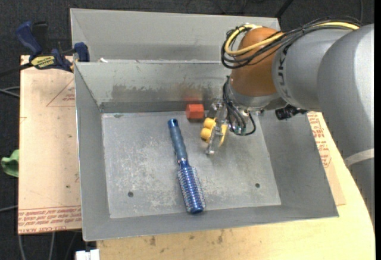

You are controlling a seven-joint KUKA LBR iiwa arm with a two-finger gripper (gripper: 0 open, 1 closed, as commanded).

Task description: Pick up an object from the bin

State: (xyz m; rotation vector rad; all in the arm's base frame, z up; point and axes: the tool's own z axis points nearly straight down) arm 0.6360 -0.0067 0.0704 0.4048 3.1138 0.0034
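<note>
Your gripper (215, 135) hangs low over the far middle of the bin (89, 152), right against a small yellow thing (207, 128). You cannot tell whether it is released or clenched, nor whether the yellow thing is in its grasp. Just behind, by the back wall, sits a red block (194, 111). A blue brush (185, 168) lies slantwise to the left and nearer, apart from both.

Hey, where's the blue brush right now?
The blue brush lies mid-floor in the bin, handle end near the orange block, to the view's left of the claw.
</note>
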